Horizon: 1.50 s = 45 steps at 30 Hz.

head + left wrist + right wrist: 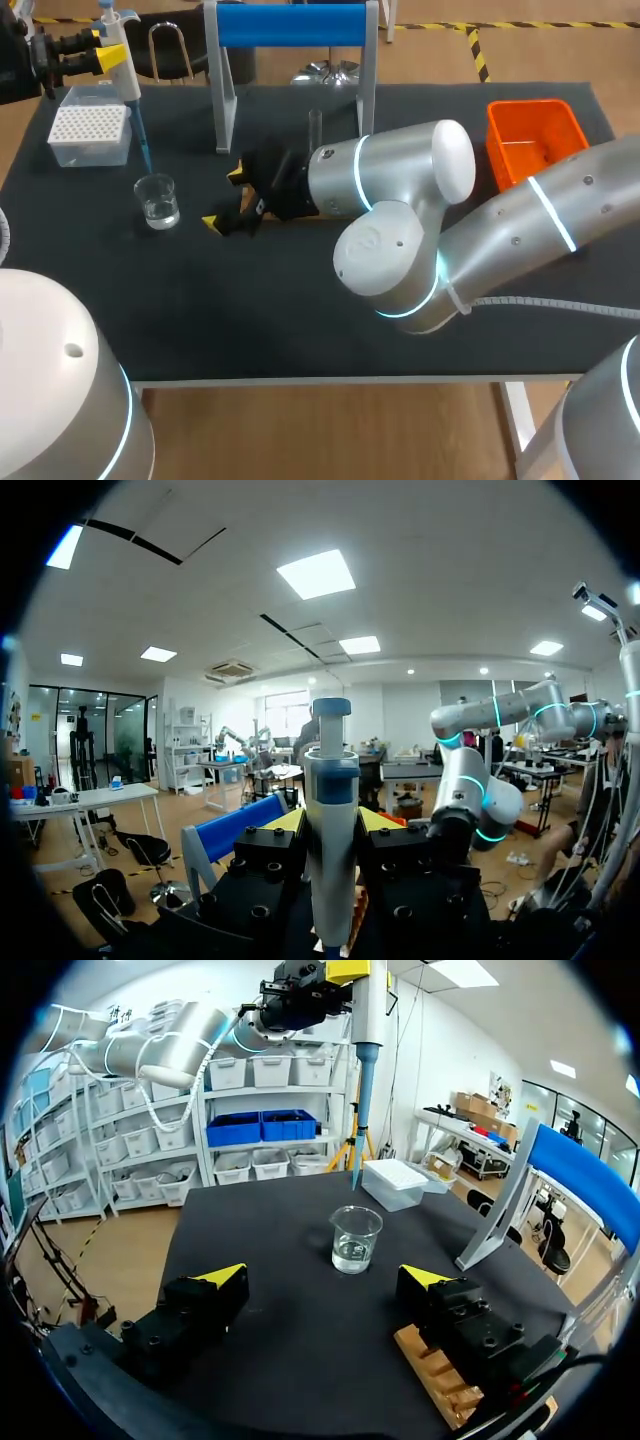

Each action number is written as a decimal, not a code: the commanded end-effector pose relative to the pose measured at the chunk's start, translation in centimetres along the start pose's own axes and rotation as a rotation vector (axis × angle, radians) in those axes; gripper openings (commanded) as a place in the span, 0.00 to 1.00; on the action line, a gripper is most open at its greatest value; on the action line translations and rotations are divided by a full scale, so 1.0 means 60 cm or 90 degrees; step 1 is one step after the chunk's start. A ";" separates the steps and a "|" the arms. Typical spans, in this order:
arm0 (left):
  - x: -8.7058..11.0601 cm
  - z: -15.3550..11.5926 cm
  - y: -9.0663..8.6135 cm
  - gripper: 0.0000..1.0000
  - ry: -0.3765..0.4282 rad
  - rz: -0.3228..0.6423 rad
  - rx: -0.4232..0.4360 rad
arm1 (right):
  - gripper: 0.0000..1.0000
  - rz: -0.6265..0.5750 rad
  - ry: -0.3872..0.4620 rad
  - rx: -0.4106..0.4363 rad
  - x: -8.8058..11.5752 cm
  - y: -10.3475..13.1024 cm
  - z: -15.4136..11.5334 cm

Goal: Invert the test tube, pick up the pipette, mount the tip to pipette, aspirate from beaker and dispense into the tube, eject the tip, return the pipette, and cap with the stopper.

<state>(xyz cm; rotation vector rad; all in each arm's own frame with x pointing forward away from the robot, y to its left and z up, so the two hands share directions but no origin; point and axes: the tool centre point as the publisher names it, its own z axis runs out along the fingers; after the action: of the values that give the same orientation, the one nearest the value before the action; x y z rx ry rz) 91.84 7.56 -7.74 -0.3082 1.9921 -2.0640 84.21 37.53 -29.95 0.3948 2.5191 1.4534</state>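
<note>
— Dark matte tabletop (300, 320) all round. What's in hand?
— My left tool (331, 822) is clenched on the pipette (331, 765), far left; its slim blue tip (141, 135) hangs close over the glass beaker (157, 200). My right tool (325, 1278) is released, empty, near the middle.
— Handling?
— Light, stiff, smooth plastic, I'd judge: hold the barrel mid-body. Thin glass with clear liquid; a nudge could tip it.

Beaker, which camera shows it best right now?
The right wrist view: the beaker sits close, unobstructed, its liquid visible. The head view shows it smaller, beside the tip box, under the pipette. The left wrist view does not show it.
</note>
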 end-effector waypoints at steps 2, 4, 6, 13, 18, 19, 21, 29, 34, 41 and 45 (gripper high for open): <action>0.000 -0.002 0.001 0.00 0.002 0.001 0.002 | 1.00 0.000 -0.003 -0.003 0.002 -0.002 0.003; 0.000 -0.002 0.001 0.00 0.002 0.001 0.002 | 1.00 0.000 -0.003 -0.003 0.002 -0.002 0.003; 0.000 -0.002 0.001 0.00 0.002 0.001 0.002 | 1.00 0.000 -0.003 -0.003 0.002 -0.002 0.003; 0.000 -0.002 0.001 0.00 0.002 0.001 0.002 | 1.00 0.000 -0.003 -0.003 0.002 -0.002 0.003; 0.000 -0.002 0.001 0.00 0.002 0.001 0.002 | 1.00 0.000 -0.003 -0.003 0.002 -0.002 0.003; 0.000 -0.002 0.001 0.00 0.002 0.001 0.002 | 1.00 0.000 -0.003 -0.003 0.002 -0.002 0.003; 0.000 -0.002 0.001 0.00 0.002 0.001 0.002 | 1.00 0.000 -0.003 -0.003 0.002 -0.002 0.003; -0.003 -0.003 0.007 0.00 -0.002 0.003 0.000 | 1.00 0.000 -0.003 -0.003 0.002 -0.002 0.003; -0.004 -0.004 0.018 0.00 -0.003 0.011 0.004 | 1.00 0.000 -0.003 -0.003 0.002 -0.002 0.003; -0.008 -0.009 0.032 0.00 -0.002 0.023 0.011 | 1.00 0.000 -0.003 -0.003 0.002 -0.002 0.003; -0.012 -0.007 0.039 0.00 0.000 0.031 0.011 | 1.00 0.000 -0.003 -0.003 0.002 -0.002 0.003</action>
<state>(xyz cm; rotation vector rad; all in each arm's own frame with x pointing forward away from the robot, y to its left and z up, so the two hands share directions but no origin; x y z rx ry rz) 92.04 8.02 -9.75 -0.2669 1.9619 -2.0413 84.21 37.57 -30.04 0.3951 2.5164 1.4560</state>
